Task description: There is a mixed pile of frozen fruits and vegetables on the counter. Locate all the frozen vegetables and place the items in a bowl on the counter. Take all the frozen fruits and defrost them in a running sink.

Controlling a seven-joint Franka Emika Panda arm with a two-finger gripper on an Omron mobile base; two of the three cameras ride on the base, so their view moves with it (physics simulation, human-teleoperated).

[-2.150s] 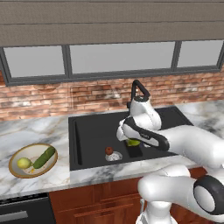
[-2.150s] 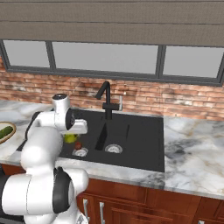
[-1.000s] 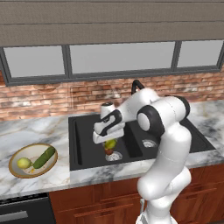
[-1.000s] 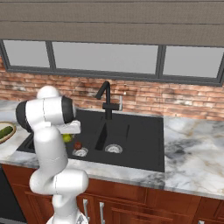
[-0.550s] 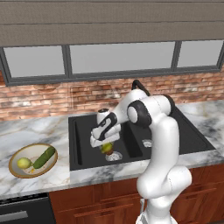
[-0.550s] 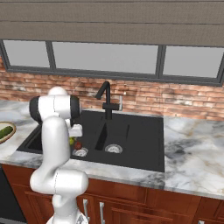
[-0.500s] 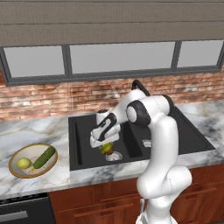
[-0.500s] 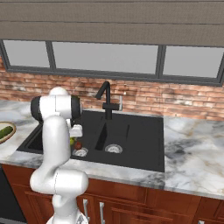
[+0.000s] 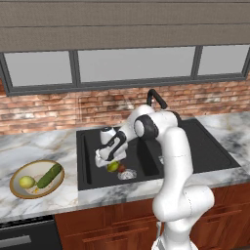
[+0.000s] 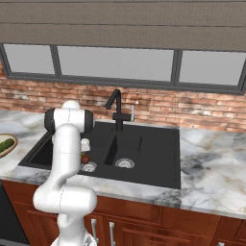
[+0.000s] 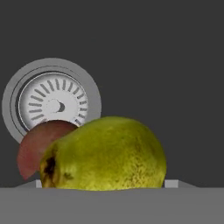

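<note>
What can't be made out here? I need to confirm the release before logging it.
- Hand view: the yellow-green lemon-like fruit hides the fingers; grip state is unclear.
- Hand view: the dark red ball is half covered by that fruit.
- Right base view: the arm blocks the gripper.

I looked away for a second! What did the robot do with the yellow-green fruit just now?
The end effector swung left across the sink and came down, carrying the yellow-green fruit low beside the red fruit near the drain. The bowl, with its cucumber and pale ball, stayed put.
</note>
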